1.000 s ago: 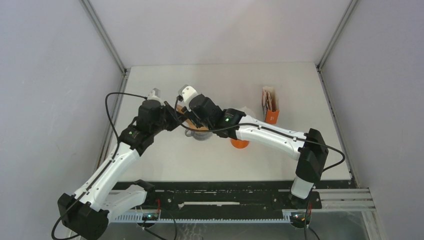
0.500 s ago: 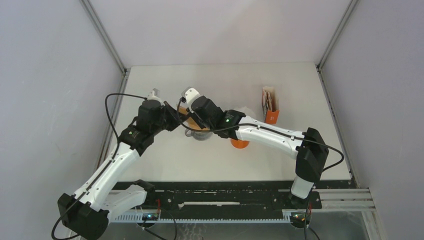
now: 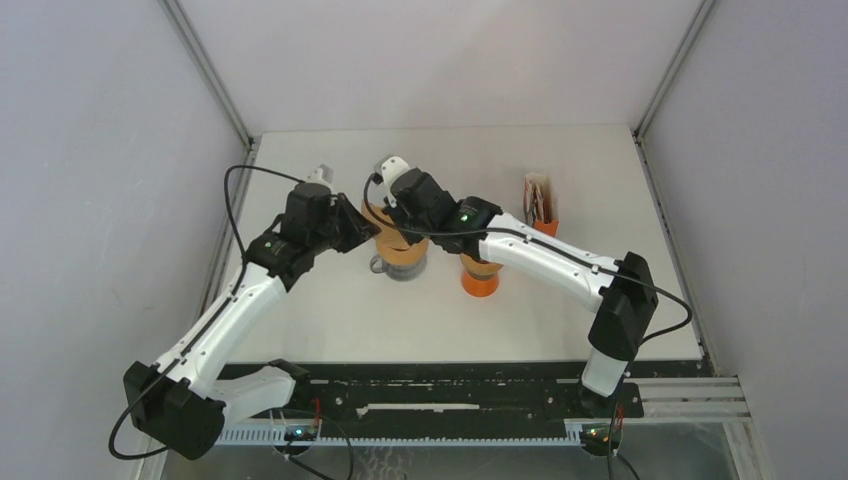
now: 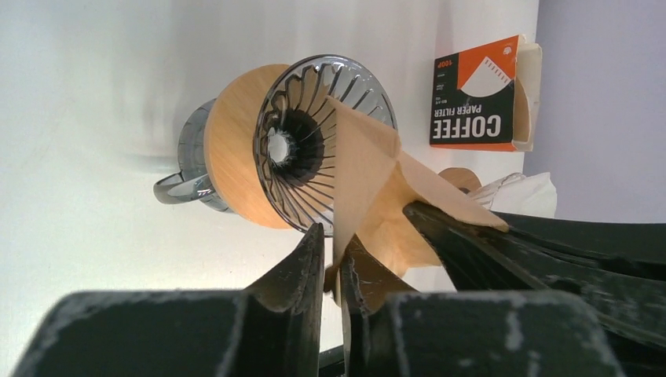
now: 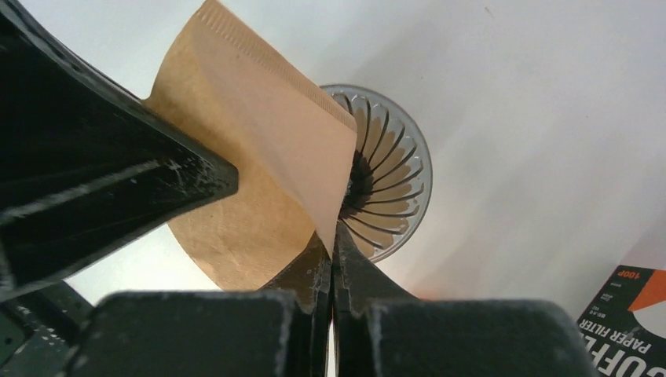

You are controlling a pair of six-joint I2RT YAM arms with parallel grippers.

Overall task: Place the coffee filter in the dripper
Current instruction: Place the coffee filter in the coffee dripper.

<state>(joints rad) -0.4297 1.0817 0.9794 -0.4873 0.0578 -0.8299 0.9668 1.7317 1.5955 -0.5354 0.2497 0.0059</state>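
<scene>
The brown paper coffee filter (image 4: 369,169) hangs in the air, between my two grippers and partly spread open. My left gripper (image 4: 333,263) is just opening at its near edge. My right gripper (image 5: 333,243) is shut on another edge of the filter (image 5: 251,173). The dripper (image 3: 402,250), ribbed glass with a wooden collar, stands on a glass server just below and in front of both grippers (image 3: 372,222). Its open mouth shows in the left wrist view (image 4: 302,149) and in the right wrist view (image 5: 389,184), and it holds nothing. The filter's tip points toward the mouth but stays outside it.
An orange box of coffee filters (image 3: 541,212) stands at the right back; it also shows in the left wrist view (image 4: 475,94). An orange object (image 3: 480,280) sits right of the dripper under my right arm. Crumpled white plastic (image 4: 528,192) lies near it.
Both grippers have moved only slightly, with the filter between them. The dripper, earlier partly covered by them in the top view, now shows a little more.
</scene>
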